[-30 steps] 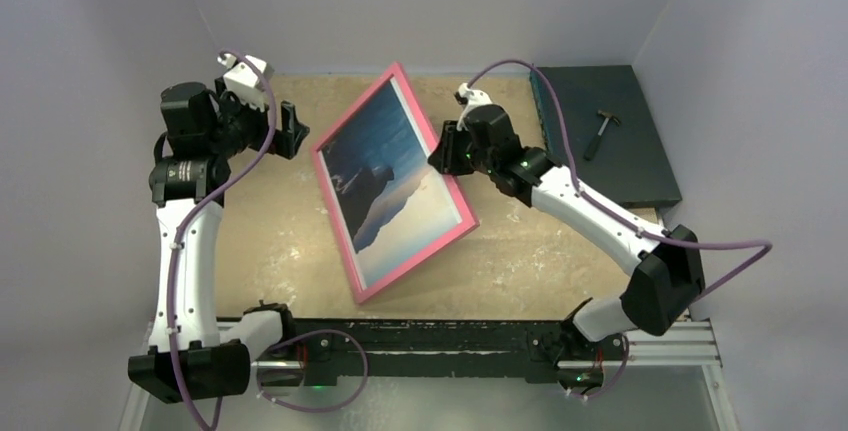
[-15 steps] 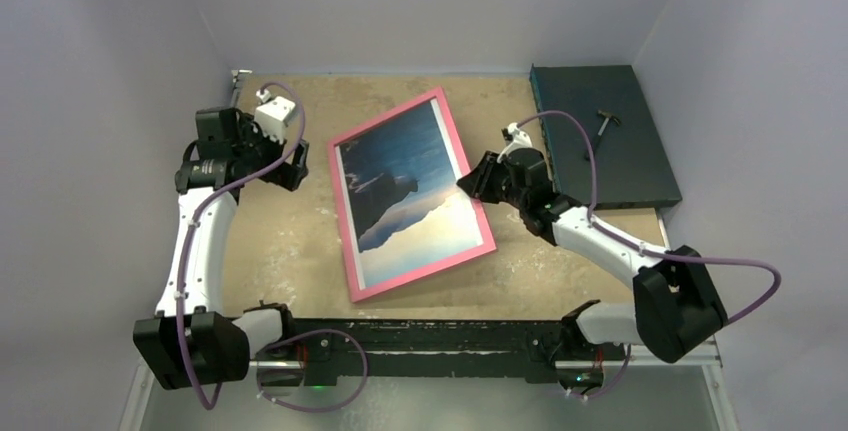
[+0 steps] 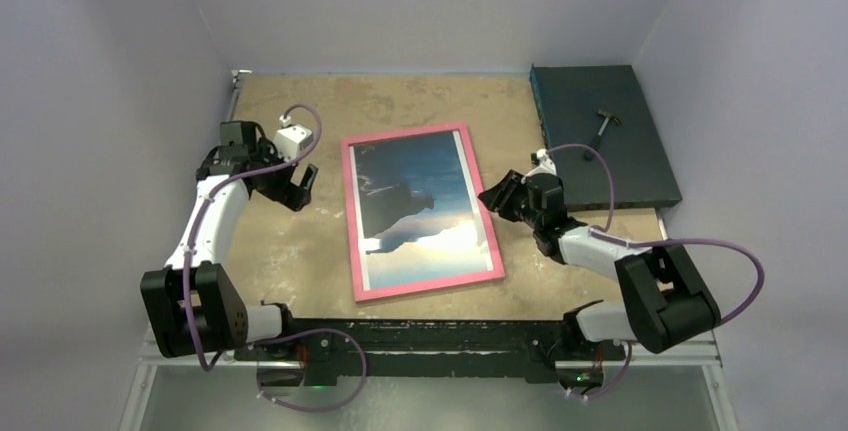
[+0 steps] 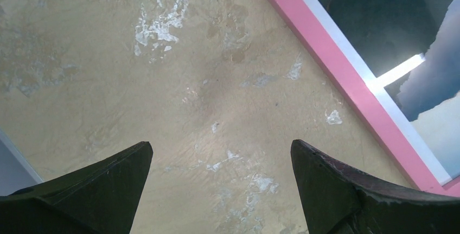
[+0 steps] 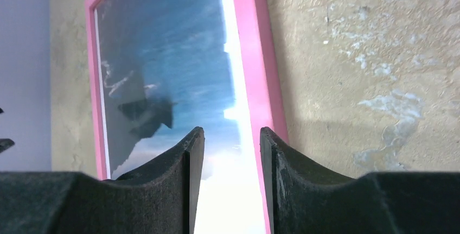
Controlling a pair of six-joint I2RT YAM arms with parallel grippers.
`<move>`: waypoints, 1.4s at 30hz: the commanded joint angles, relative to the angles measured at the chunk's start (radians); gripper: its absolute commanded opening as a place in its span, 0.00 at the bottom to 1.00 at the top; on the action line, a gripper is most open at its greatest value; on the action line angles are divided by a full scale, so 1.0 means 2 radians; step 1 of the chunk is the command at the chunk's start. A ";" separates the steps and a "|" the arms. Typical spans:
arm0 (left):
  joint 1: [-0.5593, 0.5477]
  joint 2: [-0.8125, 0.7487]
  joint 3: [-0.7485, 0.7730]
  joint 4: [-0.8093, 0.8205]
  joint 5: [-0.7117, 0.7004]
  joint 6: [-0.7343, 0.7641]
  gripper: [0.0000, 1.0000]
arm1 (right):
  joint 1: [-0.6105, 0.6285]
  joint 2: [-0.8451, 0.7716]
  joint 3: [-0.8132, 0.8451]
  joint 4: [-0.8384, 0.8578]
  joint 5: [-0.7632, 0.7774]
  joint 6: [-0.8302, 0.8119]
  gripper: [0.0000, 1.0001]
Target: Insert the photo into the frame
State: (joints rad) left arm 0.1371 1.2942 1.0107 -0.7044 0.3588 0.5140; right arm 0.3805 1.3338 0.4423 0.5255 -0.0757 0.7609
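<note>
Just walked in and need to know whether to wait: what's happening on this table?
The photo already sits in the pink frame, which lies flat, face up, on the table between two robot arms. The right tool is at the frame's right rail, jaws partly apart, apparently not clamping it. The left tool hovers wide open over bare table left of the frame, holding nothing.

Left gripper [image 4: 221, 144]: two dark fingers [image 4: 116, 177] spread wide, nothing between them.
Table [image 4: 108, 71]: tan, white-scuffed, beneath and ahead of the fingertips.
Frame [image 4: 325, 49]: pink rail, diagonal, ahead of the gripper, beyond the finger on the view's right.
Photo [image 4: 379, 22]: white-bordered, dark mountain and pale cloud, inside the rail.
</note>
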 commanded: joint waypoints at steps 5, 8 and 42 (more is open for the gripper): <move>0.004 0.014 0.001 0.019 -0.002 0.005 0.98 | -0.025 0.023 -0.016 0.104 -0.021 0.032 0.46; 0.004 0.018 0.005 0.016 -0.001 0.003 0.99 | -0.027 0.028 -0.017 0.103 -0.021 0.035 0.47; 0.006 0.017 -0.407 0.849 0.023 -0.253 1.00 | -0.054 -0.215 -0.140 0.211 0.495 -0.270 0.99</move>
State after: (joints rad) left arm 0.1436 1.2938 0.2661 0.5777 0.3630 0.0952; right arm 0.2848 0.9104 0.2111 0.6785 0.8364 0.3172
